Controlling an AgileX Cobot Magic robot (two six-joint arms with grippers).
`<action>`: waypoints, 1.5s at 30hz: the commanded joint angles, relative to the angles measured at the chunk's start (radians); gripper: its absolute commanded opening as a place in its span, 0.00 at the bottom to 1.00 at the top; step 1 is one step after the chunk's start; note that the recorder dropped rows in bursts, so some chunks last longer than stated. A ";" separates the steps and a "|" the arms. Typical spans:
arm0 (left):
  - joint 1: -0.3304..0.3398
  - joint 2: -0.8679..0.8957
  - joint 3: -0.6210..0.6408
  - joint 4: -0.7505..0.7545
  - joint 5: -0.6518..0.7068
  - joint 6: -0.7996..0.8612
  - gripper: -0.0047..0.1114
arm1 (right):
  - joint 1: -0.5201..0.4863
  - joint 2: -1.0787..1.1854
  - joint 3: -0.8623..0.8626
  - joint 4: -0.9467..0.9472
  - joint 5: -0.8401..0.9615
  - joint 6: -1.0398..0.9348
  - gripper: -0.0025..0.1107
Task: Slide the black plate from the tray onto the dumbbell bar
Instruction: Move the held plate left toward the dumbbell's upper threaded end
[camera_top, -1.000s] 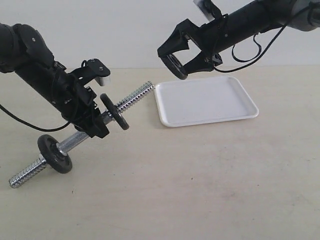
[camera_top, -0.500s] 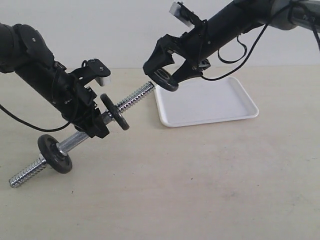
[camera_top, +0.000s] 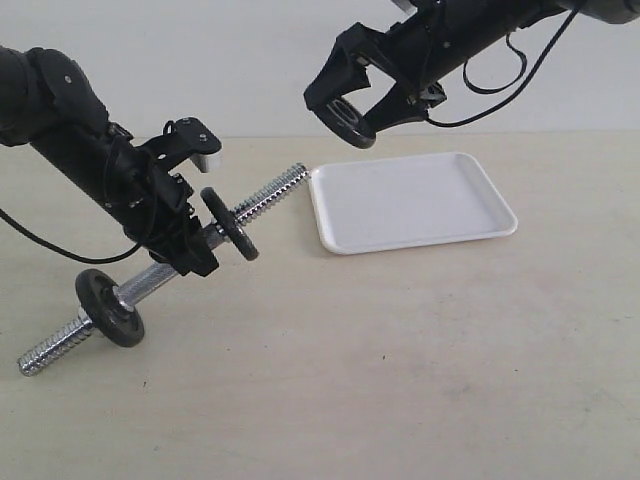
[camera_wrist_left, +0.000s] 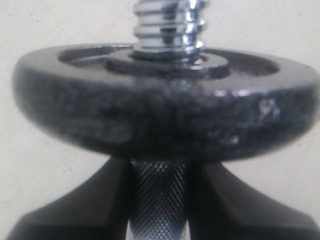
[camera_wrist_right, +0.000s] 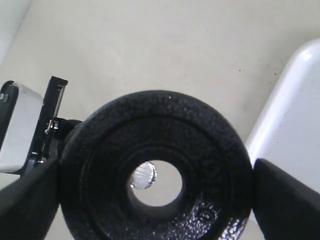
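Exterior view: right pincer (camera_top: 350, 117), pinching the black plate (camera_top: 356, 127), has risen away from the dumbbell bar (camera_top: 266, 200).

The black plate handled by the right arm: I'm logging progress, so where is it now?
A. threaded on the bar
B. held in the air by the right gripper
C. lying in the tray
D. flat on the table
B: the right gripper clamps the black plate in the air, off the tray and short of the raised end of the dumbbell bar.

Exterior wide, left wrist tight along dumbbell bar (camera_wrist_left: 160, 200), right wrist tight behind black plate (camera_wrist_right: 200, 135), bar shared
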 joint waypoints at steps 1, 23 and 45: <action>0.000 -0.060 -0.027 -0.067 -0.035 0.015 0.08 | -0.030 -0.041 0.019 0.057 -0.001 -0.037 0.02; 0.000 -0.060 -0.027 -0.058 -0.029 0.013 0.08 | -0.054 -0.170 0.367 0.214 -0.001 -0.334 0.02; 0.000 -0.060 -0.027 -0.077 -0.014 0.043 0.08 | -0.072 -0.170 0.372 0.352 -0.001 -0.380 0.02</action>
